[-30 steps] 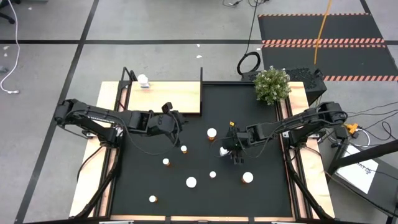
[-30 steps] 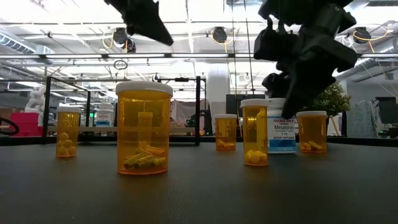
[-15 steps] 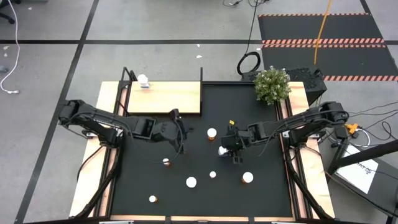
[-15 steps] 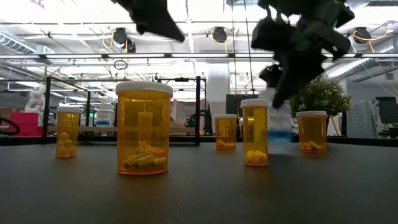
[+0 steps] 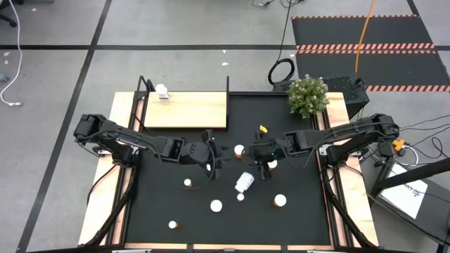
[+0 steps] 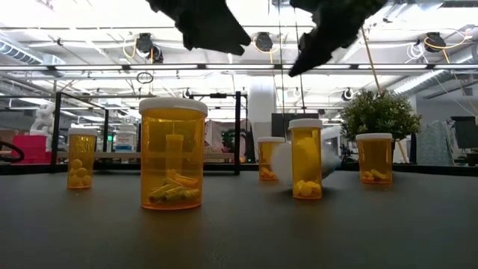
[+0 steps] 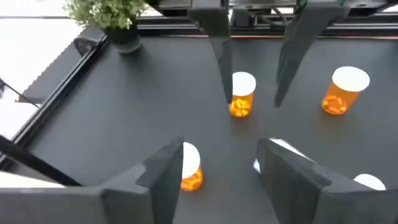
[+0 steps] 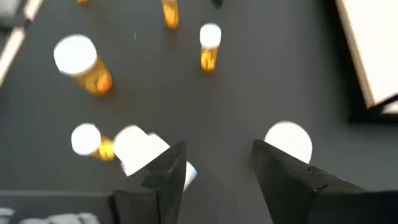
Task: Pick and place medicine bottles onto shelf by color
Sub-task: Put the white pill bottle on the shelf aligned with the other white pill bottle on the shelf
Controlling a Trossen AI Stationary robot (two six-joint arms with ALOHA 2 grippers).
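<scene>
White melatonin bottle point(image 5: 244, 182) has dropped from the right gripper point(image 5: 265, 167) and now lies tipped on the worktop point(image 5: 295, 218), needs regrasp. Right jaws open, empty. Left gripper point(image 5: 215, 159) moved in, jaws open, empty. Shelf point(image 5: 190, 109) holds one white bottle point(image 5: 162, 90).

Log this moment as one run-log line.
left gripper: open, over mat | right gripper: open, empty | white bottle: tipped on mat | shelf: one white bottle
</scene>
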